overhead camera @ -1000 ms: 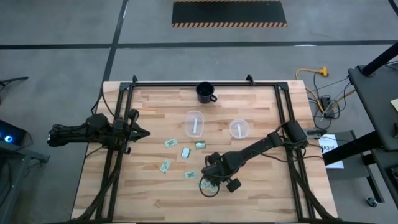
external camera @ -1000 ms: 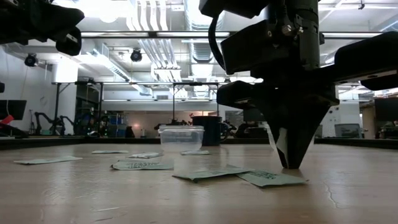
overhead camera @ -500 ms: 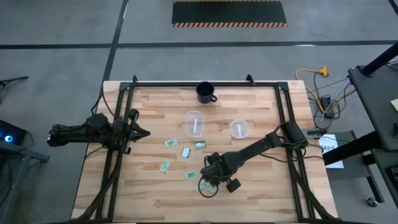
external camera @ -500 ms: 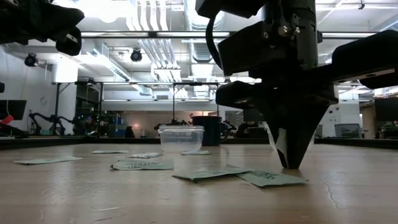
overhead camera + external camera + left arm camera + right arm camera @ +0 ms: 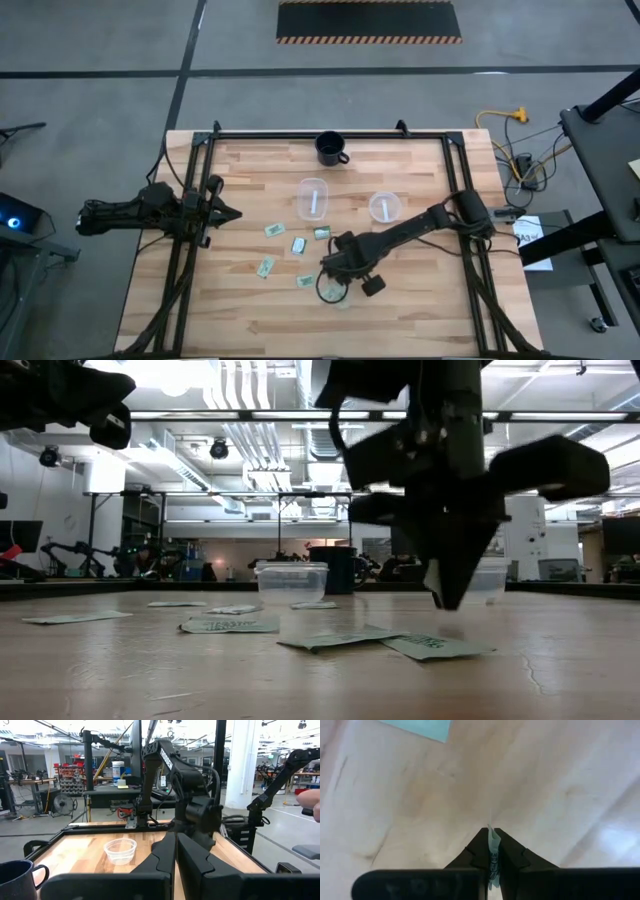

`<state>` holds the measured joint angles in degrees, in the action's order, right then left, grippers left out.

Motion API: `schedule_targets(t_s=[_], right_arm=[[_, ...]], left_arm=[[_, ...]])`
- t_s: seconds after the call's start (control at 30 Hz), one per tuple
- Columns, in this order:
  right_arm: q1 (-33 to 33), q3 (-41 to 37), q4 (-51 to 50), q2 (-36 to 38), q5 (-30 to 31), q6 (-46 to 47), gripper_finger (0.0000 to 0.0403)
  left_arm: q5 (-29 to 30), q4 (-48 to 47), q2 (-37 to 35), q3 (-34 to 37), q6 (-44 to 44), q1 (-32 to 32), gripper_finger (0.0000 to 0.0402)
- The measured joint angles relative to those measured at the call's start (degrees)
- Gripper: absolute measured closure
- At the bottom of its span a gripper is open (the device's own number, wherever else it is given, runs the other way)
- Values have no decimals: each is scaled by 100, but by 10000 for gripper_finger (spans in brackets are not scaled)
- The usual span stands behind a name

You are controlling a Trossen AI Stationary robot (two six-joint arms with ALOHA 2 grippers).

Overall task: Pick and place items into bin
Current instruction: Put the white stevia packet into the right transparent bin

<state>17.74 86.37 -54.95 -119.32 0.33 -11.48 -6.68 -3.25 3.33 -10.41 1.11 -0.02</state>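
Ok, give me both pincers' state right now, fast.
Left pincer: shut, holding nothing, waiting at the table's left edge.
Right pincer: shut on a packet, lifted above the table.

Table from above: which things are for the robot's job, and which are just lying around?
For the job: loose packets; the packet pinched in the right gripper; two clear tubs, probably the bins.
Lying about: dark mug; left gripper, waiting shut, far left.
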Motion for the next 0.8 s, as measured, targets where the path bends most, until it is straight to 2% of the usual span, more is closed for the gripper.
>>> schedule_targets(t_s=[0.8], right_arm=[[-688,-290,-385,1221,135,-53,394]], left_arm=[[0,-2,-2,0,1,0,401]])
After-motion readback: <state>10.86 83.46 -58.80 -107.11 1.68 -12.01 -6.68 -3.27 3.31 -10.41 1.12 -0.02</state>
